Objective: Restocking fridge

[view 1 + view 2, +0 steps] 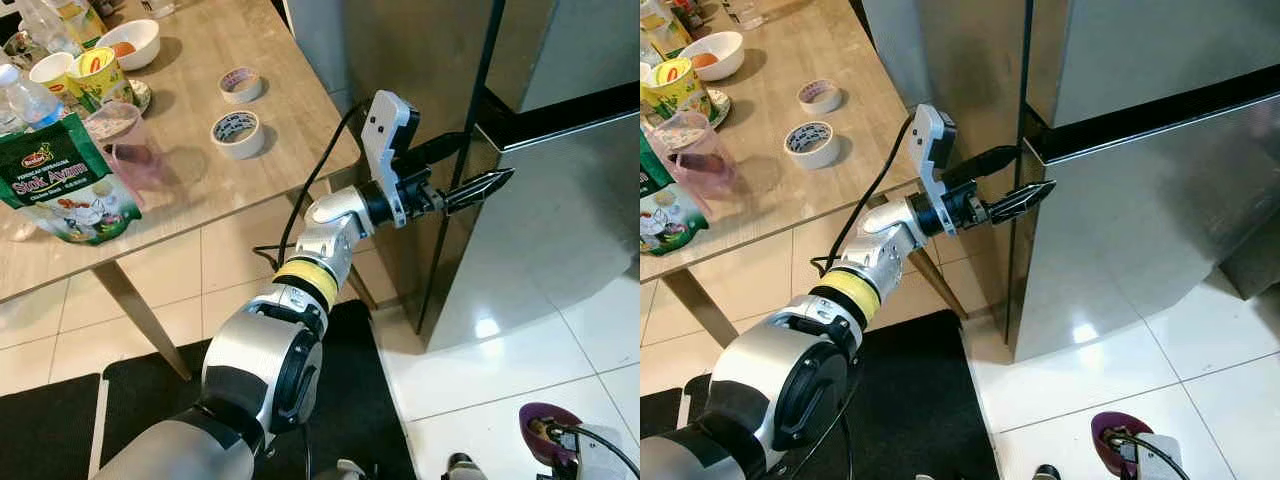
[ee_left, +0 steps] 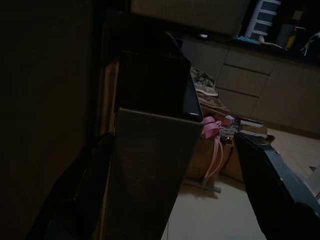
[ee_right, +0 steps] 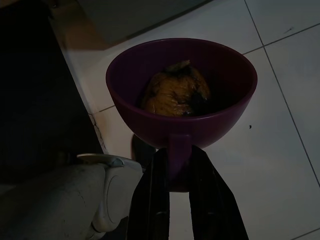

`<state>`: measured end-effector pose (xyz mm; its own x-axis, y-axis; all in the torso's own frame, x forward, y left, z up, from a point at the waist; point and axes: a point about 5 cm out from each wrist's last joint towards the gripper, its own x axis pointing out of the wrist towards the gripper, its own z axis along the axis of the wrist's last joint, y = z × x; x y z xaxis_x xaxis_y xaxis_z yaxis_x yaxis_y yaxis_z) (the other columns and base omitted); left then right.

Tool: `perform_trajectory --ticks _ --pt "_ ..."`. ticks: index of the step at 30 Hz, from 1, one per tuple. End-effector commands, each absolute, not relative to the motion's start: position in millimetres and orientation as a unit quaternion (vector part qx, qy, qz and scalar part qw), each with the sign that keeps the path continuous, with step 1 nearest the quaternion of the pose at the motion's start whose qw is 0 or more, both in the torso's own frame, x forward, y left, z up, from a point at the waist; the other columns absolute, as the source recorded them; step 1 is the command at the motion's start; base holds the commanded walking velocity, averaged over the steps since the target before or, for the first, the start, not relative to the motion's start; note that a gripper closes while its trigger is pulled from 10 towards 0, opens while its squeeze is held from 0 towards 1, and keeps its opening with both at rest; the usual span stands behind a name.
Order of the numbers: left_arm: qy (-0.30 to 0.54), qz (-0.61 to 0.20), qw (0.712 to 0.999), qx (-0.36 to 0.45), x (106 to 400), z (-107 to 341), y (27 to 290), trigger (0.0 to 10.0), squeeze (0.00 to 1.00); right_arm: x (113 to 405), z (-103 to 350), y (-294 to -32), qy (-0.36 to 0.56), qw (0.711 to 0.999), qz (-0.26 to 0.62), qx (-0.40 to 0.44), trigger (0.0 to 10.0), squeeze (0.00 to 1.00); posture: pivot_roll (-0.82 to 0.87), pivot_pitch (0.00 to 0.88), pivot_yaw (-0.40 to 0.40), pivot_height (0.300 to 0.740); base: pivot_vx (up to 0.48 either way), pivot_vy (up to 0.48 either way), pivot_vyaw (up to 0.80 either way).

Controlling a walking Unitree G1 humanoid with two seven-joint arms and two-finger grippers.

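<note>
left gripper (image 1: 1025,203) jaws straddling fridge door (image 1: 1140,210) edge

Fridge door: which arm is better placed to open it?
Left. Its claw sits open at the fridge door edge, while the right claw is shut on the purple bowl of food.

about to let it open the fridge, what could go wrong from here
The left gripper sits at the fridge door edge with one finger on each side; if the grip is shallow it may slip off when pulling. The right gripper holds the purple bowl only by its small handle, low over the tiled floor, so the bowl could tip and spill its food.
</note>
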<state>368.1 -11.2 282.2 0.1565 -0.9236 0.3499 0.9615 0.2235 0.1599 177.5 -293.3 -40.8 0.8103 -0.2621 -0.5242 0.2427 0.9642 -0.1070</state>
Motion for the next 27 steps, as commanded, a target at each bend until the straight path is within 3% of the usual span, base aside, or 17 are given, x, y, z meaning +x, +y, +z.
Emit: perform_trajectory --ticks 1,17,25,27 --pt "-0.154 -0.685 0.712 -0.018 348.8 264.3 -44.4 10.0 0.0 165.5 -46.8 -292.9 0.287 0.947 -0.143 -0.009 10.0 0.0 -0.23 0.337 0.2 0.74 0.0 0.0 0.0" --pt "-0.151 -0.728 0.668 -0.007 332.5 254.8 -62.9 10.0 0.0 164.7 -46.5 -293.9 0.285 0.947 -0.146 -0.008 10.0 0.0 -0.23 0.338 0.204 0.74 0.0 0.0 0.0" --pt "-0.153 -0.728 0.668 -0.011 331.3 253.7 -64.1 10.0 0.0 164.0 -46.8 -293.9 0.286 0.947 -0.146 -0.007 10.0 0.0 -0.23 0.337 0.205 0.74 0.0 0.0 0.0" --pt "-0.155 -0.713 0.684 -0.011 333.9 253.2 -62.2 10.0 0.0 164.0 -47.1 -293.5 0.287 0.947 -0.146 -0.007 10.0 0.0 -0.23 0.33 0.207 0.74 0.0 0.0 0.0"
